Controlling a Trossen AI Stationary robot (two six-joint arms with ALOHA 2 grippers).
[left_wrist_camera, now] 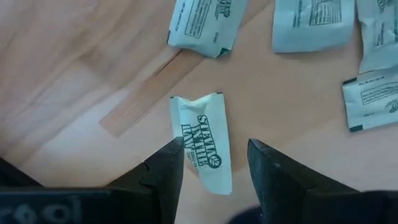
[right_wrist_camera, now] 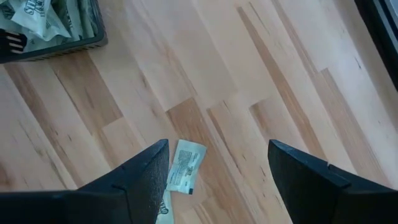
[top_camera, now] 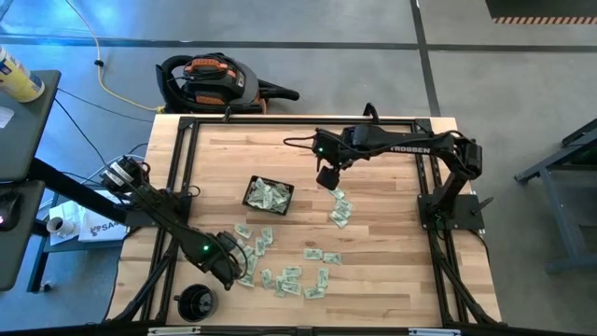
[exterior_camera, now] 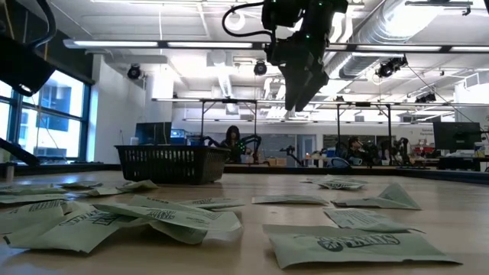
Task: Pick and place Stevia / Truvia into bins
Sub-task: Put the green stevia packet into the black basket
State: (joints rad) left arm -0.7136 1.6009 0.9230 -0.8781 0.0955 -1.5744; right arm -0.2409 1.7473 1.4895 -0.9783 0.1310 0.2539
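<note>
Roughly two dozen small flat pale green and white paper sachets [top_camera: 291, 277] lie loose on the light wooden slatted table [top_camera: 392, 280], most of them in a scatter along its near edge, with a smaller cluster of about four [top_camera: 340, 213] toward the middle. The count is approximate, since several overlap.

One round black cup-like object [top_camera: 195, 301] stands at the near left corner.

The left gripper [left_wrist_camera: 214, 163] is low over the near-left part of the scatter, its arm stretched across from the left side of the frame. Its two dark fingers stand apart on either side of a single sachet [left_wrist_camera: 205, 142] lying flat on the wood, not pinching it.

Farther back, the right gripper [right_wrist_camera: 217, 163] hangs above the table beside the middle cluster, arm folded in from the right. Its fingers are spread wide with nothing between them; one sachet [right_wrist_camera: 185, 165] lies on the wood below.

One small black rectangular wire-mesh tray [top_camera: 253, 187] sits left of the right gripper, holding a loose heap of sachets [top_camera: 270, 196].
</note>
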